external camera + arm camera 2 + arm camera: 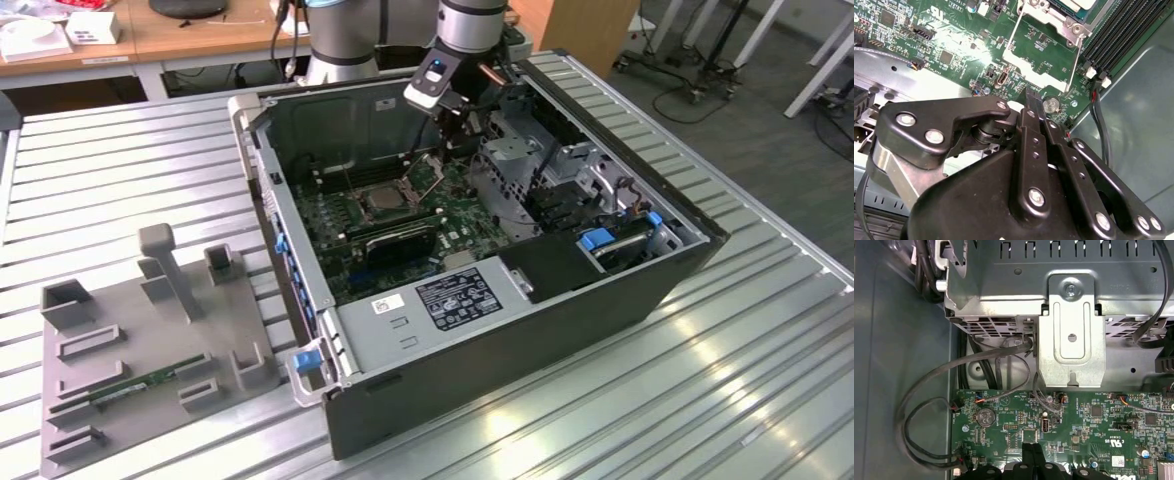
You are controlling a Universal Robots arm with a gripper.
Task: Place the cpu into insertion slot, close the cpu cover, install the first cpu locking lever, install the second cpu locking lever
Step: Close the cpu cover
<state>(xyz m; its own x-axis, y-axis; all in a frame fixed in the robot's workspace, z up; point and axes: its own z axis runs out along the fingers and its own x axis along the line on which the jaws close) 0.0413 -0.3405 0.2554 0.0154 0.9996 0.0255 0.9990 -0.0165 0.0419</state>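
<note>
Slatted tabletop (747, 380) carried the open computer case (534, 340), chip (387, 200) seated.
Gripper (1029, 100) hung beside the open cover (1029, 65), fingers pressed together, likely for pushing.

Green mobo (1089, 427), black tool (1033, 450) — grey fixture tray (140, 345), silvery ribbed table (747, 400), black PC case (534, 345).

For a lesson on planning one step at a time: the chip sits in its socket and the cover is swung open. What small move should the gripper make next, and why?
Probably nudge the cover over toward the chip. The chip is already seated, the cover is swung open off it, and the shut gripper sits close by the cover's free edge.
</note>
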